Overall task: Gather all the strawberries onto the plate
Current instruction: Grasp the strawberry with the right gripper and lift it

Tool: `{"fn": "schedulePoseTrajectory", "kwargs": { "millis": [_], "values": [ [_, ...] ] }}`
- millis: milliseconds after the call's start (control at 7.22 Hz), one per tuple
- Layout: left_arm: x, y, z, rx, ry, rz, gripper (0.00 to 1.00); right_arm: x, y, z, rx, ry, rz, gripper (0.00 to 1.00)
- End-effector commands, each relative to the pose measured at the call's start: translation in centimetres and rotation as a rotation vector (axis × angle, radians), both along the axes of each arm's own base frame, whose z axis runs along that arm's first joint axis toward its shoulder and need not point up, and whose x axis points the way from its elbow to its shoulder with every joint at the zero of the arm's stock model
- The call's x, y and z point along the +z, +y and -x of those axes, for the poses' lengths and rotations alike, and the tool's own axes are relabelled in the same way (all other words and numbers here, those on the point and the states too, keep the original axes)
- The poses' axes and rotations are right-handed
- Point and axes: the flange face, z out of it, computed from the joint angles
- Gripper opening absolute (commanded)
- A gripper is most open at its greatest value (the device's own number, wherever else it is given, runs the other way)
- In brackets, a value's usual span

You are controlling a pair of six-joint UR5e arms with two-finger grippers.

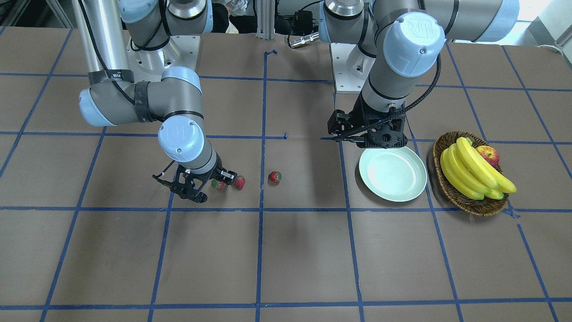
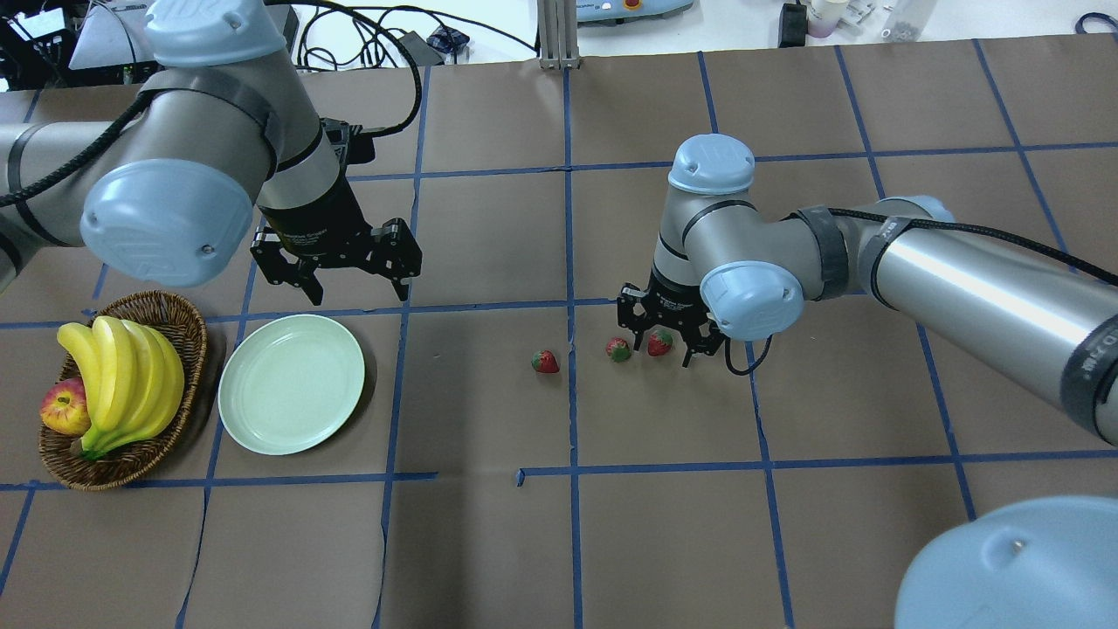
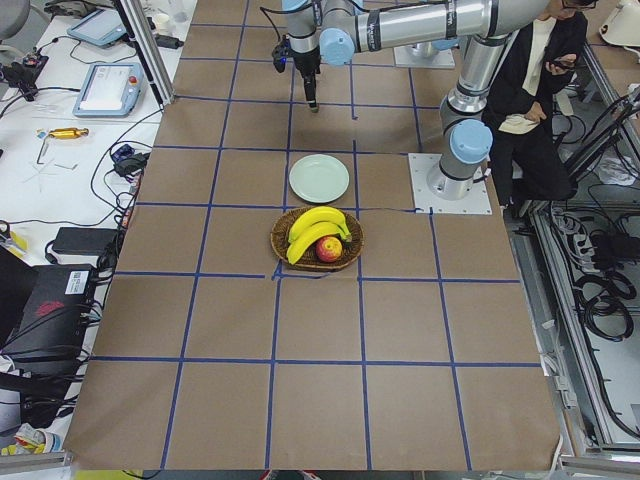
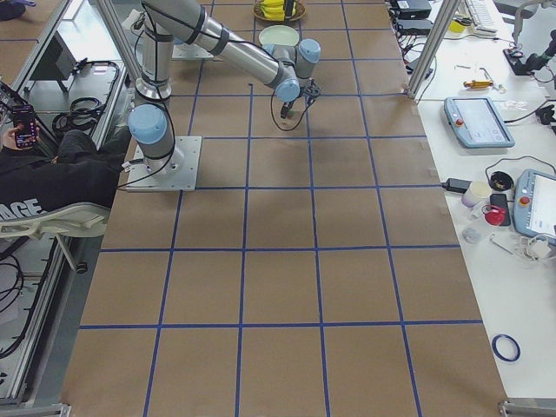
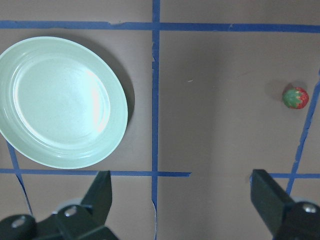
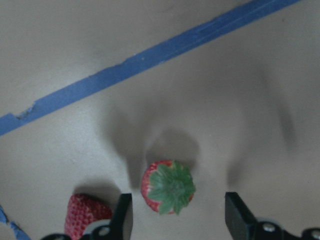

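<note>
Strawberry (image 6: 168,187) is sitting on the worktop (image 6: 225,75), leaves up, right in the middle of my right pincer (image 6: 180,220), which I am closing; the plate (image 2: 291,384) is lying well off to my left

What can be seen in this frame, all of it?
strawberries: three, red, on the table, none in the plate
plate: one, mint green, empty
basket: one, brown wicker, beside the plate
bananas: one bunch, yellow, in the basket
apple: one, red-yellow, in the basket
table: one, brown, blue tape grid
person: one, dark clothes, by the robot's base
left gripper: open, near the plate
right gripper: open, around one strawberry
</note>
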Motion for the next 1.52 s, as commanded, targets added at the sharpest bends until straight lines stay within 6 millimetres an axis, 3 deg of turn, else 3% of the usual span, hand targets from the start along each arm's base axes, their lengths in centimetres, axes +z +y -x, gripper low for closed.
{"fn": "schedulePoseTrajectory", "kwargs": {
  "millis": [0, 139, 416, 554, 831, 970, 1108, 1386],
  "values": [
    [0.1, 0.0, 0.0, -0.001, -0.001, 0.001, 1.0, -0.3, -0.2, 0.0, 0.003, 0.006, 0.003, 0.1],
    [0.0, 0.0, 0.0, 0.0, -0.002, 0.0, 1.0, -0.3, -0.4, 0.3, 0.01, 0.029, 0.009, 0.0],
    [0.4, 0.0, -0.1, 0.0, -0.003, 0.009, 1.0, 0.9, -1.0, 0.2, 0.012, 0.032, 0.037, 0.0],
    [1.1, -0.5, -0.5, 0.008, -0.001, 0.042, 1.0, 2.6, -2.3, 0.1, 0.035, 0.029, 0.084, 0.0],
    [1.3, -0.6, -0.8, 0.012, -0.004, 0.049, 1.0, 8.6, -5.6, -0.2, 0.043, 0.046, 0.152, 0.0],
    [1.3, -0.6, -0.9, 0.015, -0.005, 0.051, 1.0, 11.5, -6.1, -0.9, 0.05, 0.035, 0.159, 0.0],
    [1.6, -0.5, -1.0, 0.016, -0.006, 0.058, 1.0, 12.9, -6.0, -2.9, 0.078, 0.025, 0.185, 0.0],
    [2.3, -0.6, -2.1, 0.01, -0.004, 0.07, 1.0, 13.5, -3.3, -9.6, 0.169, -0.016, 0.213, 0.0]
  ]
}}
